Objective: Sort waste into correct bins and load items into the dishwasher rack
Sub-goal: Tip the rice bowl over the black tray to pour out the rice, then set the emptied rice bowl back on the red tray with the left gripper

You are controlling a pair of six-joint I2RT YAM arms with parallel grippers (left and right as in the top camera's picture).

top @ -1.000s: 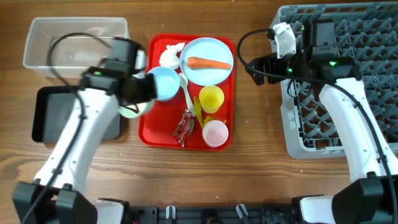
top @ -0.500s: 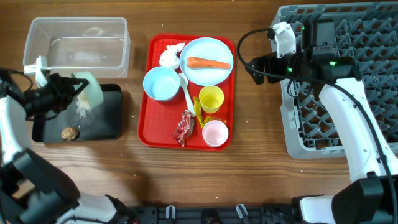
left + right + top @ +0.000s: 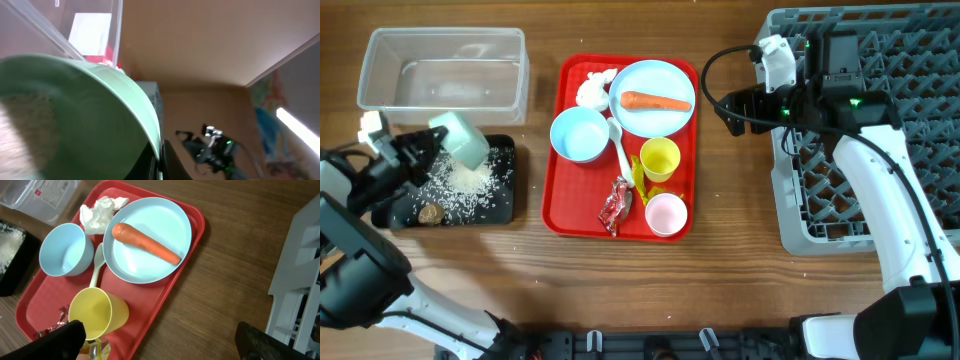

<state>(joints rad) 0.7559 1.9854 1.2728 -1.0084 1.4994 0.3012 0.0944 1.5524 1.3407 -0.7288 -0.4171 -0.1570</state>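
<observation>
The left gripper is pinched on the rim of a pale green round bowl, which is tipped on its side over the far right corner of the black rectangular tray — white rice grains lie scattered beneath, and a small brown lump sits near the front edge. The right gripper hangs spread wide beside the left edge of the grey plastic rack. An orange carrot lies crosswise on the pale blue round plate — thick end to the left.

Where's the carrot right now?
In the overhead view, the carrot lies on the pale blue plate at the far right corner of the red tray, napkin to its left, yellow cup in front.
</observation>
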